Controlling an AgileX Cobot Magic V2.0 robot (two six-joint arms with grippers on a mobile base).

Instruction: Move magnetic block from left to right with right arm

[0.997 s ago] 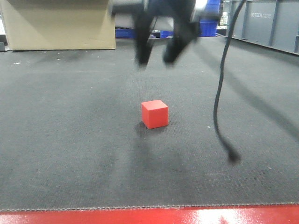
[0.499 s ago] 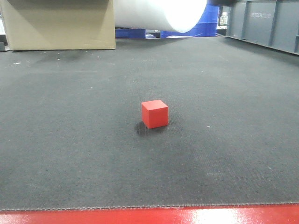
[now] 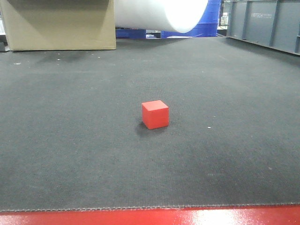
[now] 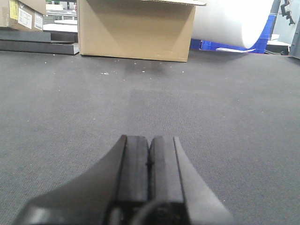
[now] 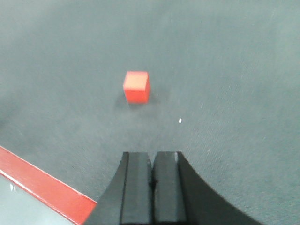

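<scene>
The dark grey mat (image 3: 70, 154) covers almost the whole floor in the front view, with a red border strip (image 3: 150, 216) along its near edge. Behind it stand a cardboard box (image 3: 58, 23) and a big white roll (image 3: 159, 14).

The magnetic block (image 3: 155, 114), a small red cube, sits alone near the middle of the mat, touched by nothing. The right gripper (image 5: 151, 176) is above the mat and well apart from the block (image 5: 136, 86); its fingers are pressed together and hold nothing. The left gripper (image 4: 149, 161) is well above bare mat, its fingers also closed on nothing.

I judge that the block is either already placed or not yet picked up; these pictures alone cannot tell which.
</scene>
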